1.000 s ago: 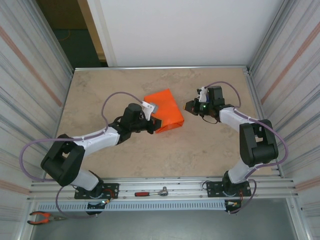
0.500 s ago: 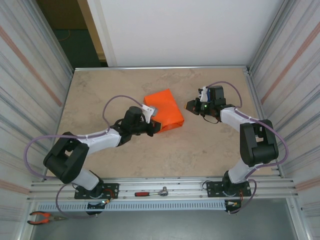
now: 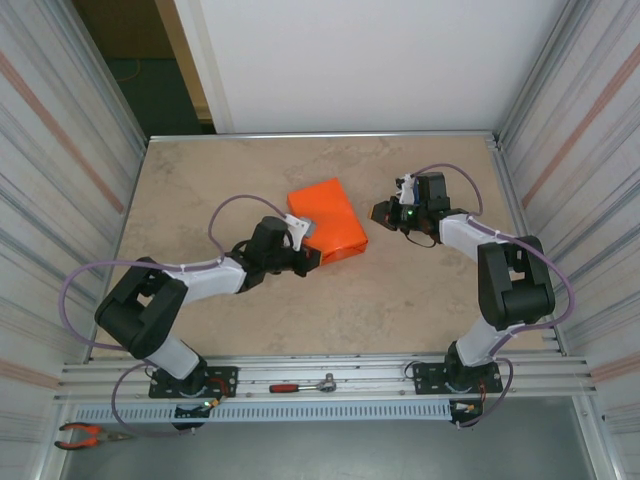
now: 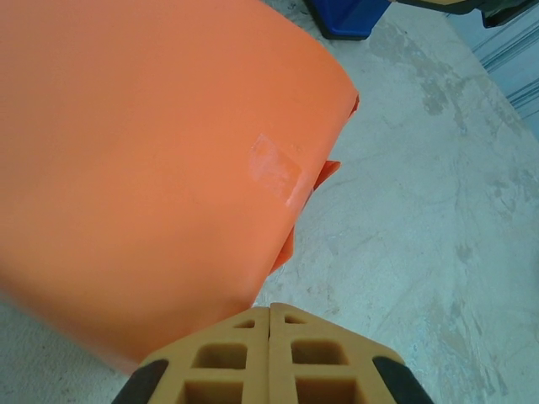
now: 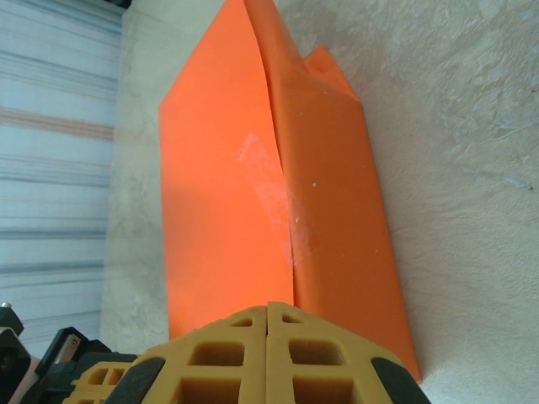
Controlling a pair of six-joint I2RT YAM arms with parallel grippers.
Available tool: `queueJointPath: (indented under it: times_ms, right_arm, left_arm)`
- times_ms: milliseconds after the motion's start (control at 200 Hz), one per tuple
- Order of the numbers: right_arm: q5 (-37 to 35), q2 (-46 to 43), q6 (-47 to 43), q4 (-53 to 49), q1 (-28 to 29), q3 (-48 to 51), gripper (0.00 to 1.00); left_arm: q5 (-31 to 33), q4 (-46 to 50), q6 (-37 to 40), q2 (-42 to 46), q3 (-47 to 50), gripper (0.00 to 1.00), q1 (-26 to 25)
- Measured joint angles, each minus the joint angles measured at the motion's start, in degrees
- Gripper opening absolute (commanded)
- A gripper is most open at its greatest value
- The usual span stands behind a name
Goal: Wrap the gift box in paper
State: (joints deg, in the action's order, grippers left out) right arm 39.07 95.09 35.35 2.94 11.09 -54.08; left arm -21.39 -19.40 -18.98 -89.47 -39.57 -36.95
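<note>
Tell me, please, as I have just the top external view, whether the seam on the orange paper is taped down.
Observer: Yes; in the right wrist view a clear tape strip bridges the seam of the paper.
Operator: Thank you. Is the left arm holding anything?
Observer: No; the left gripper is shut, jaws pressed together with nothing between them.
Operator: And the right arm?
Observer: The right gripper is likewise shut and empty.

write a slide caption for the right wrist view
Shut right claw aimed at the orange paper, folded and taped into a parcel on the beige table.
</note>
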Motion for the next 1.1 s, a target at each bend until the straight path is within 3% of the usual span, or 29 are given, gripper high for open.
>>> queueJointPath:
  times_ms: [306,496,591,802,932,1097]
  right_arm:
    - [0.0,0.24,0.02,-0.02,-0.26,-0.13,0.0]
    - [-0.02,0.52,0.02,-0.02,-0.35,-0.9,0.0]
    - [-0.22,1.36,0.02,-0.02,-0.48,-1.55,0.02]
    - [-1.92,4.66,0.37,-0.11,-0.63,-3.02,0.19]
    - [-3.74,7.48,0.5,-0.98,-0.46,-4.48,0.22]
    - [-6.12,9.86,0.59,-2.38,0.79,-5.25,0.22]
  left_arm:
    - [-0.68,0.2,0.74,-0.09,0.26,0.0,2.25]
    - [-0.85,2.47,0.35,3.87,0.13,0.36,4.83]
    - [-0.48,3.23,-0.42,7.02,-0.87,0.46,7.91]
    - [-0.52,3.78,-2.78,6.29,-4.76,0.59,16.81]
    - [-2.75,4.83,-5.35,-0.35,-8.9,0.63,20.39]
    - [-6.23,6.95,-7.82,-9.01,-14.6,0.64,20.41]
